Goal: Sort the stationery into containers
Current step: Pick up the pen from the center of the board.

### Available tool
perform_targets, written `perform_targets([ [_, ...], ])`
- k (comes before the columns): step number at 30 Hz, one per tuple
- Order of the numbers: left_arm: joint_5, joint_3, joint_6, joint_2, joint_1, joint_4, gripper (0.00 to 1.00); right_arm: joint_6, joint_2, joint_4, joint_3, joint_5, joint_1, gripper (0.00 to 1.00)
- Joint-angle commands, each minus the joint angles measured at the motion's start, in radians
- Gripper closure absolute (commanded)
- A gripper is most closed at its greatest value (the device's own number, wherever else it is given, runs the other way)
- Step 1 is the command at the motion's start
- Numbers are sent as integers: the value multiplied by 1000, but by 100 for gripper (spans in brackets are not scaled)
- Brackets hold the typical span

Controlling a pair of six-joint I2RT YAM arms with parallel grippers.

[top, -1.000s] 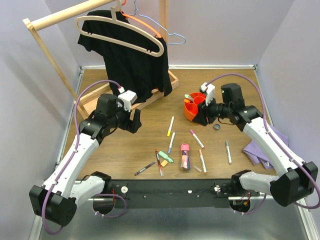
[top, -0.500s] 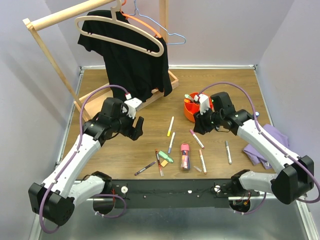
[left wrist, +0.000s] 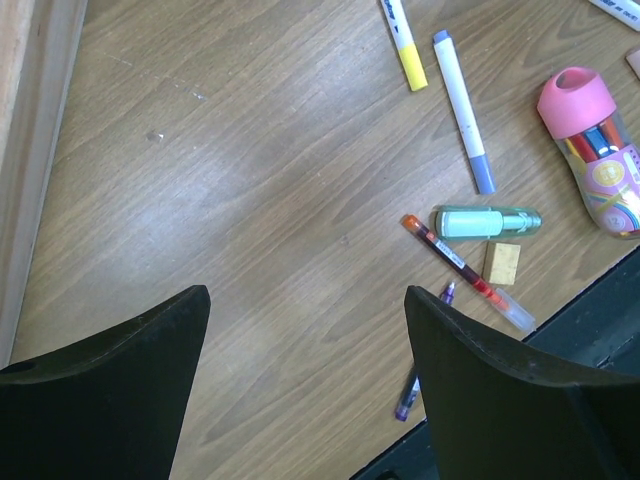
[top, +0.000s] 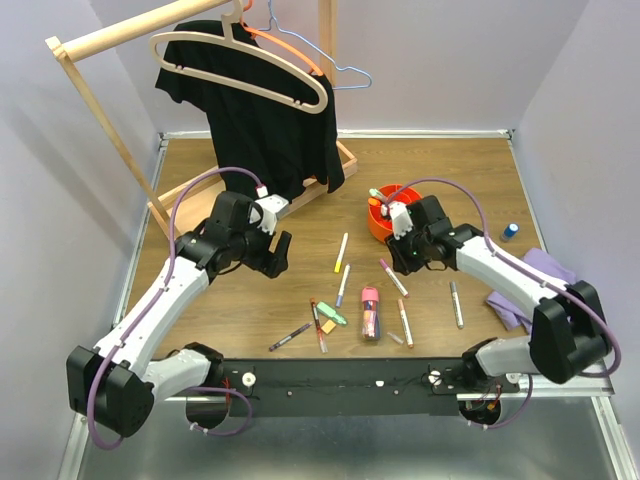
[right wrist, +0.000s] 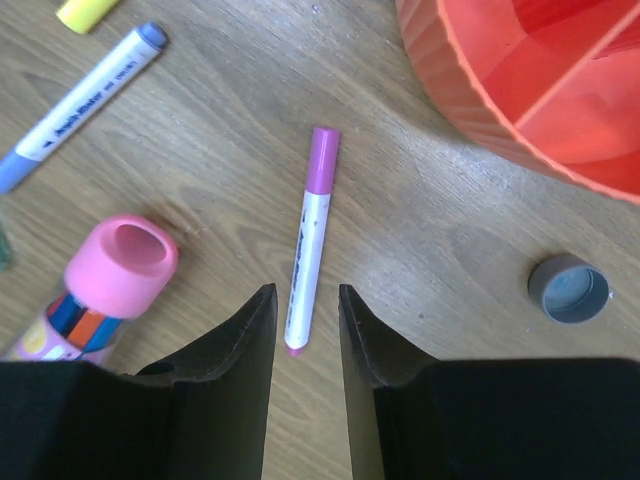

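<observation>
Wood-grain table [top: 450, 170], lilac walls on three sides. At the back, left of the orange organiser [top: 383, 213], there's a wooden rack [top: 100, 40] with a black shirt [top: 265, 120] on a hanger. The organiser sits right of centre, with a green-tipped pen poking out of it.

Right gripper [right wrist: 305, 300]: just on the near side of the organiser, pointing down. Its fingers [right wrist: 235, 350] are narrowly parted and are still above the near end of the pink-capped marker [right wrist: 307, 250]. There's nothing between them, so it isn't pinching. The tips don't touch the wood. The marker lies flat, cap end toward the organiser.

A grey cap [right wrist: 568, 288] lies just beside the organiser wall. The pink tube [right wrist: 115, 265] and blue-capped marker [right wrist: 85, 95] lie near-left of the organiser.

Left gripper [left wrist: 305, 300]: well left of the organiser, spread wide, nothing between the fingers, bare wood below. Loose on the table near-left of the organiser are the yellow-capped marker [left wrist: 405, 45], green highlighter [left wrist: 487, 221], orange-tipped pen [left wrist: 465, 272] and purple pen [left wrist: 420, 370].

A purple cloth [top: 530, 285] lies right of the organiser, by the wall.
</observation>
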Motion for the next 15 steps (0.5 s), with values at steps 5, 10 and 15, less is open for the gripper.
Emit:
perform_targets([
  [5,-20,19,-15,-8,-6,25,12,-62,144,69,76,50,27,58],
  [10,-34,8,-10,-22,-3,22,11,-70,238,88,119,46,30,57],
  [15,-32,11,-10,-24,0,24,11,-73,303,96,147,38,32,57],
])
